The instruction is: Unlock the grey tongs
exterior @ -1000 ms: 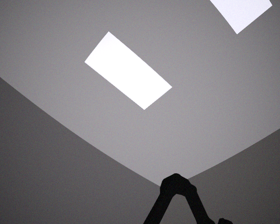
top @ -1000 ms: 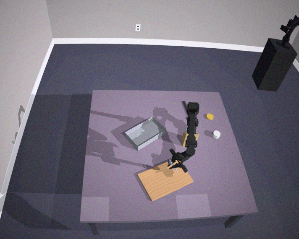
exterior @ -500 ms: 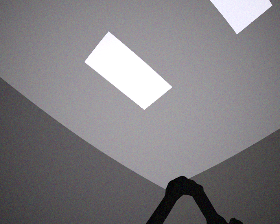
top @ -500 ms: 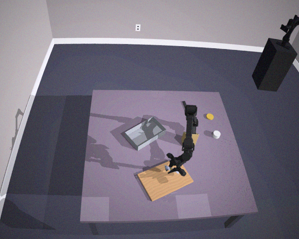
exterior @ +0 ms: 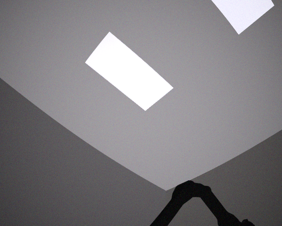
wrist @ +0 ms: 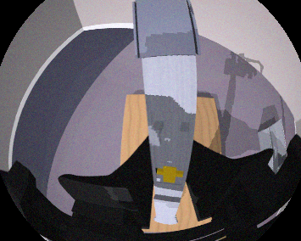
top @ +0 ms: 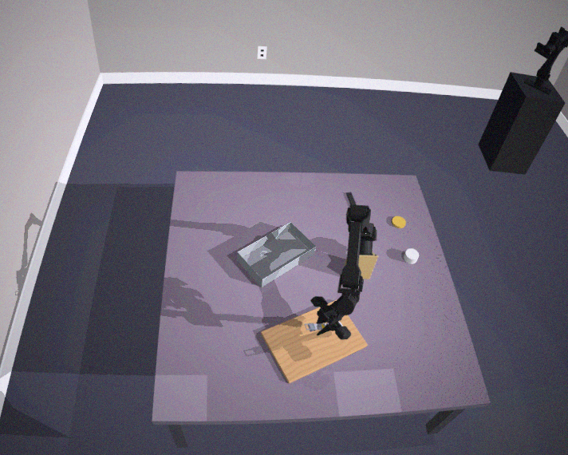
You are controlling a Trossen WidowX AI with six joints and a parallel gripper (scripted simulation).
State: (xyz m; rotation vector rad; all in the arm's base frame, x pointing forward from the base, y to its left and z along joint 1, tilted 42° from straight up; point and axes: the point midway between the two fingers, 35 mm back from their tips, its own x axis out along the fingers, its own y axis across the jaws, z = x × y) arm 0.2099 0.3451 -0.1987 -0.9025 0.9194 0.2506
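The fingers (top: 325,330) are closed on the tongs (top: 313,326) (wrist: 170,76), which fill the narrow gap between them. A small yellow piece (wrist: 170,174) shows on the tongs right by the grip; it may be part of the lock. From there the tongs reach outward, ending in a broader blue-grey part far from the fingers.

Beneath the fingers is the wooden board (top: 318,350) (wrist: 133,123), with the tongs over it. Whether they touch it is hard to tell, and so is whether their arms have sprung apart.

Beyond the board, on the same bench (top: 215,342) (wrist: 96,114), the tin (top: 282,269) (wrist: 275,148) stands well apart from the fingers, with the tongs off it. A tan block (top: 368,267) sits partly under the robot's arm; a white cylinder (top: 411,255) and a yellow disc (top: 398,222) lie farther out.

The pick-up appears done, and the step in hand looks like unlocking or setting down. If the lock still holds, the next move calls for the tips pointed down and a squeeze. If it is free, the tongs need lowering flat before a gentle release; letting go too high could make them bounce or slide off the board.
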